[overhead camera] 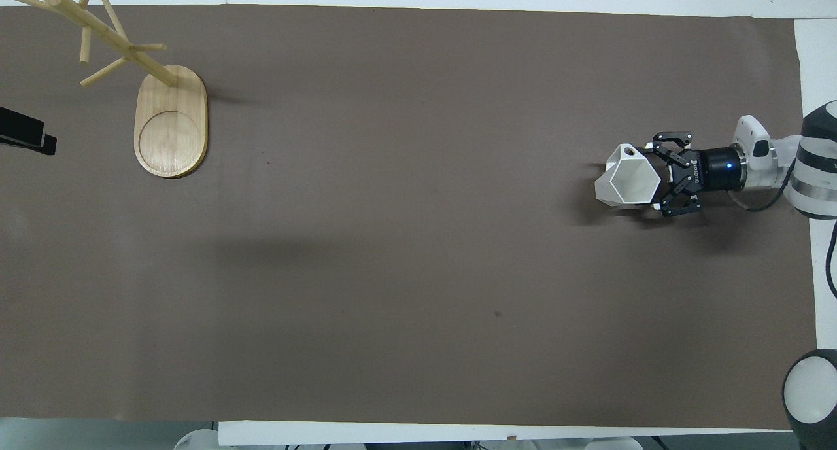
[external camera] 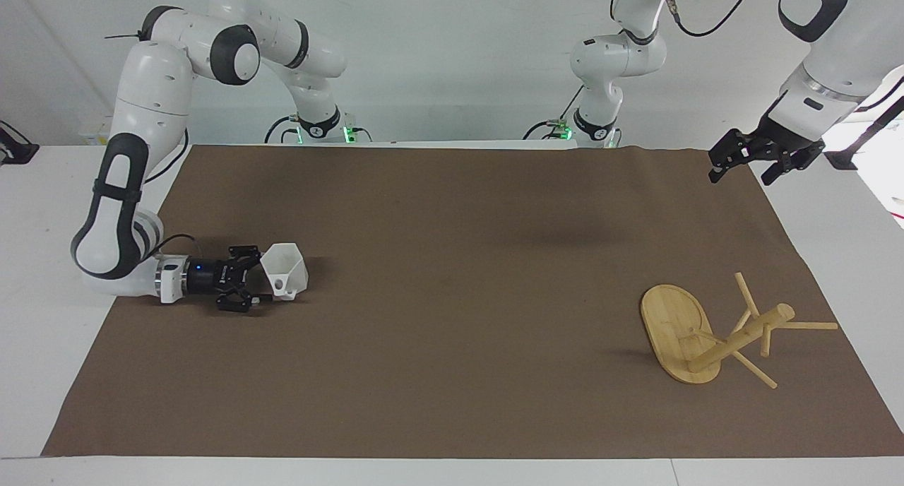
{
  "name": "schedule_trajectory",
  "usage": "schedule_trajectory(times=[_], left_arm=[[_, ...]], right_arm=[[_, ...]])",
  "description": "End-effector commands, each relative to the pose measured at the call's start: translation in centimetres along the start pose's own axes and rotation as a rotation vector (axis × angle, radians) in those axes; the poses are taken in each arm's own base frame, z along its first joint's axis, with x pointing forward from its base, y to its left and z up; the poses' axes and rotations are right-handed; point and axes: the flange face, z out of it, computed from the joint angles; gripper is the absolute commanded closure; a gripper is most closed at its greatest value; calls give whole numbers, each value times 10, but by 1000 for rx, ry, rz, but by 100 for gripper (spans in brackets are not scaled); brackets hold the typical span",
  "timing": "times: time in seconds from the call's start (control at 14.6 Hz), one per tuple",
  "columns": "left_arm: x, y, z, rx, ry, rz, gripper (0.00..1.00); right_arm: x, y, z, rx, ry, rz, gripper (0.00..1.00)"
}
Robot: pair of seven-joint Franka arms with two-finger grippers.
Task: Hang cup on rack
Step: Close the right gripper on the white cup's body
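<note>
One cup point(external camera: 284, 270) on the brown mat point(external camera: 452, 210), well apart from one rack point(external camera: 713, 330) toward the left arm's end. Right gripper point(external camera: 256, 280) low beside the cup, fingers spread either side, not yet closed. Left gripper point(external camera: 748, 167) raised over the mat's edge, waiting, jaws parted, empty.

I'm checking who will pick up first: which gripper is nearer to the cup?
Right. The right gripper lies low on the mat, open around the cup at its own end. The left gripper waits raised over the mat's corner at the rack's end.
</note>
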Motion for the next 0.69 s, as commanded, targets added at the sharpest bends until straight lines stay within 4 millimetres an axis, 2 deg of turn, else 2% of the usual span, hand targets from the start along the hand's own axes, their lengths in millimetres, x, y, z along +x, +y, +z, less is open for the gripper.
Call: schedule_trajectory(times=[0.0, 0.62], left_arm=[[-7, -1, 0, -7, -1, -1, 0], [-8, -1, 0, -7, -1, -1, 0]], right_arm=[[3, -5, 5, -22, 8, -30, 0], [3, -12, 18, -5, 25, -54, 0]])
